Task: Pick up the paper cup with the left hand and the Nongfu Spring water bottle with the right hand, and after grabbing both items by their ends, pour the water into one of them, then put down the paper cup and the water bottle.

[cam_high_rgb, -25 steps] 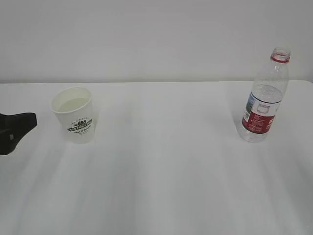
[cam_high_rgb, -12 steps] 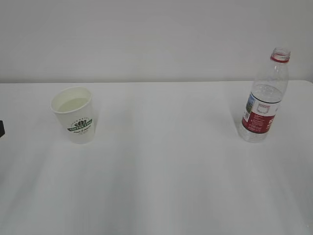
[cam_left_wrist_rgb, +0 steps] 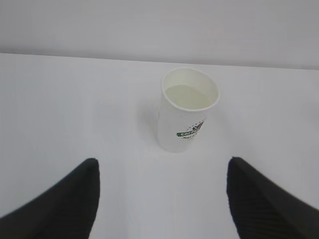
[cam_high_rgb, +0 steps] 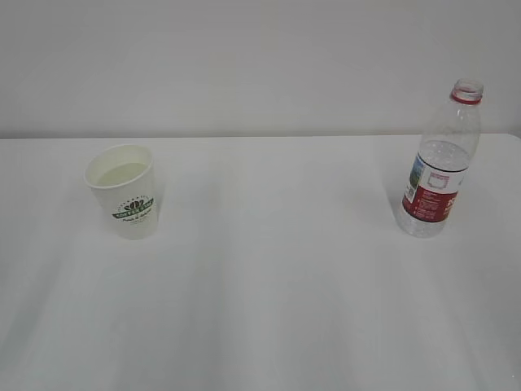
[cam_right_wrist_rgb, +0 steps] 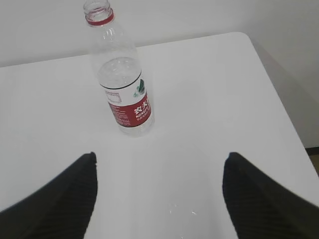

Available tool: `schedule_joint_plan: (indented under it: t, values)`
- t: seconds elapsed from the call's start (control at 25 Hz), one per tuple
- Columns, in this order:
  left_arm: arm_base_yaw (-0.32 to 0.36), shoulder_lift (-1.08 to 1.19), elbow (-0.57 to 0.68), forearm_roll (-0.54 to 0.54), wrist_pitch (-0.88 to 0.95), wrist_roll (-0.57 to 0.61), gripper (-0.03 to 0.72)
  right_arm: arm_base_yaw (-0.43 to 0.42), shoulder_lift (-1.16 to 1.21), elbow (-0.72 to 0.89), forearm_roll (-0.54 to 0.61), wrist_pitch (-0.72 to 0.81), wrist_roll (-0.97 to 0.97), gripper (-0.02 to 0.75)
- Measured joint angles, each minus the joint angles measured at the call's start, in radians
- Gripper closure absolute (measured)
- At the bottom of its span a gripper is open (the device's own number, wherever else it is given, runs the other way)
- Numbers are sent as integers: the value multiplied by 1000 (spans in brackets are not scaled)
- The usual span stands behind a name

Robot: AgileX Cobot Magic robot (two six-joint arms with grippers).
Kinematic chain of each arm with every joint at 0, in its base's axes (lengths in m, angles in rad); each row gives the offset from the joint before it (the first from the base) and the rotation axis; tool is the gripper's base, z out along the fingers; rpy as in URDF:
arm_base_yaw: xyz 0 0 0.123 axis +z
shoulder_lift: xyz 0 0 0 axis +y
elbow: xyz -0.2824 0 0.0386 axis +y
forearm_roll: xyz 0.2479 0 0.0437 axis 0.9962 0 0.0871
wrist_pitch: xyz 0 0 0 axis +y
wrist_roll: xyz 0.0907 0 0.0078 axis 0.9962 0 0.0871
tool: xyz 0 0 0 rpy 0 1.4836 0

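The white tapered paper cup [cam_high_rgb: 123, 190] with a dark green round logo stands upright at the left of the exterior frame, on the white table [cam_high_rgb: 269, 285]. Its cream inside seems to hold clear liquid, perhaps the water [cam_left_wrist_rgb: 189, 96], though that is hard to tell. The tall clear plastic Nongfu Spring water bottle [cam_high_rgb: 440, 163], uncapped, with a red neck ring and red-and-white label, stands upright at the far right, well apart from the cup.

In the left wrist view the left hand [cam_left_wrist_rgb: 162, 199] shows two black fingers at the bottom corners, spread wide, holding nothing; the cup sits above centre. The right hand [cam_right_wrist_rgb: 158, 196] is likewise wide open and empty, the bottle at upper left.

The cup is probably light and thin-walled, easily crushed: grip gently at mid-wall. The bottle looks smooth and may dent; its labelled waist suits the grip best.
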Motion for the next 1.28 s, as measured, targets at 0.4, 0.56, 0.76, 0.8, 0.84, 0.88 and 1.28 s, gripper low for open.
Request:
schedule_joint_plan:
  t: [0.4, 0.56, 0.76, 0.8, 0.84, 0.88, 1.28]
  values:
    - [0, -205, -21, -40, 250, 0, 109, 0, -110, -112, 0, 174, -15, 148]
    - [0, -249, -67, -42, 372, 0, 115, 0, -172, -118, 0, 222, -16, 148]
    - [0, -261, -154, -44, 565, 0, 141, 0, -246, -118, 4, 292, -16, 149]
    - [0, -261, -169, -44, 597, 6, 146, 0, -262, -118, 4, 304, -17, 149]
    - [0, -261, -187, -46, 624, 22, 149, 0, -278, -118, 4, 313, -17, 149]
    - [0, -261, -203, -51, 645, 54, 153, 0, -290, -118, 4, 325, -17, 149]
    - [0, -267, -270, -183, 788, 301, 165, 0, -373, -122, 15, 435, -68, 149]
